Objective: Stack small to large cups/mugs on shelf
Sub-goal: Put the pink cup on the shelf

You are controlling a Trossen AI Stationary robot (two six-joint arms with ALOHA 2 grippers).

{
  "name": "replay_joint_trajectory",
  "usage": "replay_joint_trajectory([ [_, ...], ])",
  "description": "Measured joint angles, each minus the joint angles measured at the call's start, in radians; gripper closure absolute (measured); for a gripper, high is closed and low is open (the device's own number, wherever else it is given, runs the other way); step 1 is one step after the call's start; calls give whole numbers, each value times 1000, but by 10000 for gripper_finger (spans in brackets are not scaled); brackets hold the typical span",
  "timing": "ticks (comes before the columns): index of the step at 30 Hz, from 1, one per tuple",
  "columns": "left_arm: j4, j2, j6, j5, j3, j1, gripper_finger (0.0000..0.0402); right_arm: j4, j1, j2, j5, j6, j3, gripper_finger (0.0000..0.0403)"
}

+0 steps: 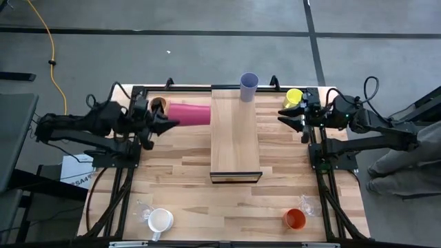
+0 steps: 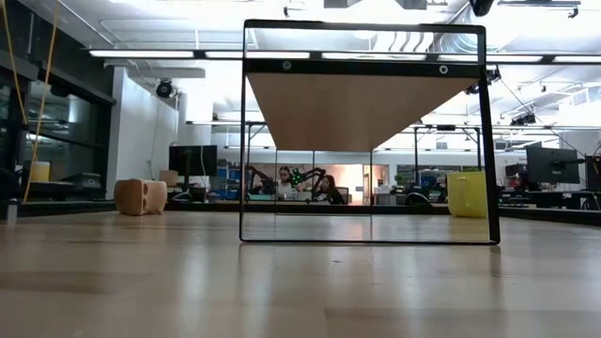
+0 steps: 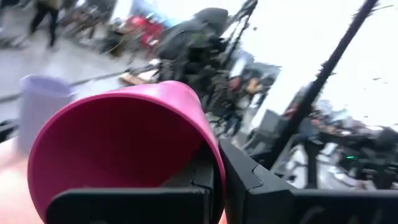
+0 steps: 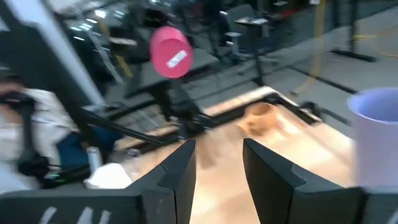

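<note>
My left gripper (image 1: 167, 122) is shut on a crimson tumbler (image 1: 190, 114) that lies on its side in the air left of the shelf (image 1: 236, 138); it also shows in the right wrist view (image 4: 171, 53). A lavender tumbler (image 1: 249, 86) stands on the shelf's far end. My right gripper (image 1: 284, 114) is open and empty, right of the shelf, next to a yellow mug (image 1: 294, 97). A tan wooden cup (image 1: 158, 105) stands behind the left gripper. A white mug (image 1: 160, 220), an orange tumbler (image 1: 294, 219) and two clear glasses (image 1: 142, 209) (image 1: 308, 202) stand near the front edge. My left gripper holds the crimson tumbler by its rim wall (image 3: 216, 163), one finger (image 3: 202, 177) inside the mouth and one (image 3: 252, 183) outside. The fingers come level from the table's left. The tumbler is lifted clear, lying level, its base pointing toward the shelf.
The shelf stands raised on a thin dark frame (image 2: 246, 141) in the table's middle, with open space beneath. The arms' dark base frames (image 1: 117, 172) (image 1: 331, 165) run along both sides. Bare tabletop (image 1: 227, 207) lies in front of the shelf.
</note>
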Motion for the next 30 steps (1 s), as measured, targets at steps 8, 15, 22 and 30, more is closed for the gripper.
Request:
replay_joint_trajectory([
  [8,23,-7,53,17,-6,-6,401,120,0,32,-132,15,0,279],
  [15,28,-8,72,21,-6,-6,401,118,0,73,-131,7,0,279],
  [22,27,-8,40,21,-6,-6,401,115,0,94,-131,5,0,279],
  [30,25,-7,20,2,-6,-6,401,116,0,41,-130,-21,0,279],
])
